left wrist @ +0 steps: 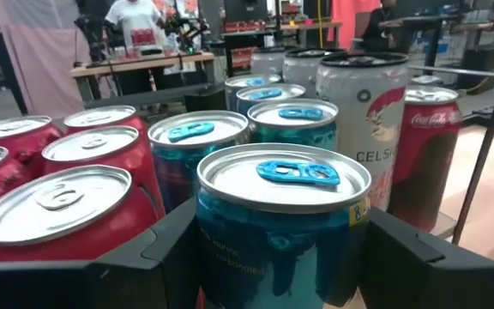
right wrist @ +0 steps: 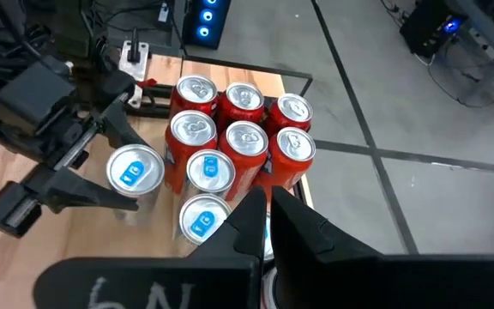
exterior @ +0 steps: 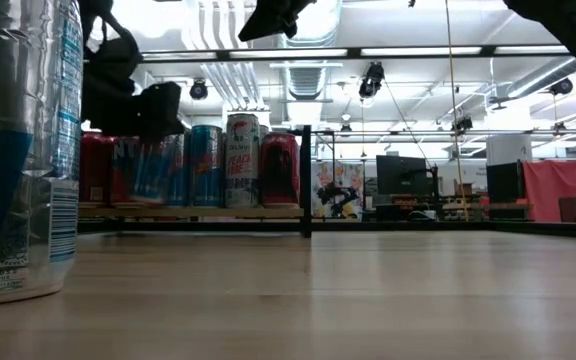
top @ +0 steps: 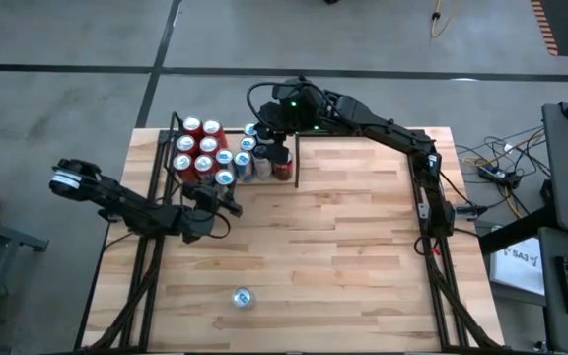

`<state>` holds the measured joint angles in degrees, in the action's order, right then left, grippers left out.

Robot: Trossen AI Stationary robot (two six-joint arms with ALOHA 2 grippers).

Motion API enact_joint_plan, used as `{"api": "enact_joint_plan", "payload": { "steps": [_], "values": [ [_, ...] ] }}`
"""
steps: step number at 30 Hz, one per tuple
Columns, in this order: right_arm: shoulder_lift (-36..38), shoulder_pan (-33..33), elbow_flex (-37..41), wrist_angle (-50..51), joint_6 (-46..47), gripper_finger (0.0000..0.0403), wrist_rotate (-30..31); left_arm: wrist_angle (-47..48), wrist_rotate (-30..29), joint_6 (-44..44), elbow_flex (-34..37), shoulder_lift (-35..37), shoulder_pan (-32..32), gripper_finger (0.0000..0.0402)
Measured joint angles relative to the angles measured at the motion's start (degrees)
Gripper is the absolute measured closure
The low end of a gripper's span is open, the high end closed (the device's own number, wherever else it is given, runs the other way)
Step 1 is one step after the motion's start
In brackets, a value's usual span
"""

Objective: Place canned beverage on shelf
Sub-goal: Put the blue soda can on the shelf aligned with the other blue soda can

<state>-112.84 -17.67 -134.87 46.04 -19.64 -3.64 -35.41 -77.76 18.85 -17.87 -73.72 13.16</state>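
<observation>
Cans crowd my left wrist view: a blue can (left wrist: 283, 225) with a blue pull tab sits between my left fingers (left wrist: 157, 257), which clasp it on both sides. Around it stand red cans (left wrist: 67, 215), more teal-topped ones and a tall white can (left wrist: 374, 112), with a dark red can beside that.

From above, none of that lettering shows, but the layout does. My left gripper (top: 217, 202) has its can at the near edge of the cluster in the shelf (top: 297, 163), the narrow black-framed bay at the tabletop's (top: 343, 256) far left. One more can (top: 243, 297) stands alone near the front edge, well apart from the rest.

The low view puts that lone can (exterior: 20, 150) huge in the foreground and shows the shelved row upright on the light plank behind it.

My right wrist view looks down on the red cans and on my left gripper (right wrist: 131, 172) around the blue-tabbed can.

My left arm stretches low across the tabletop from the left side toward the shelf. My right arm reaches from the right side across the far edge, its gripper (top: 276, 123) hanging above the shelf with the fingers (right wrist: 268, 219) pressed together, holding nothing.
</observation>
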Motion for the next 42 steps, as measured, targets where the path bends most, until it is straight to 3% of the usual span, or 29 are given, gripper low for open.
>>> {"api": "enact_joint_plan", "payload": {
  "steps": [14,42],
  "values": [
    [0.0,0.0,0.0,0.0,-0.6,0.0394,0.0,-6.0,2.2,-0.7,0.0,-0.8,-4.4,0.0184],
    [-0.1,0.0,0.1,0.0,-1.1,0.0394,0.0,-8.2,4.3,-0.5,0.0,-0.8,-9.8,0.0184]
  ]
}}
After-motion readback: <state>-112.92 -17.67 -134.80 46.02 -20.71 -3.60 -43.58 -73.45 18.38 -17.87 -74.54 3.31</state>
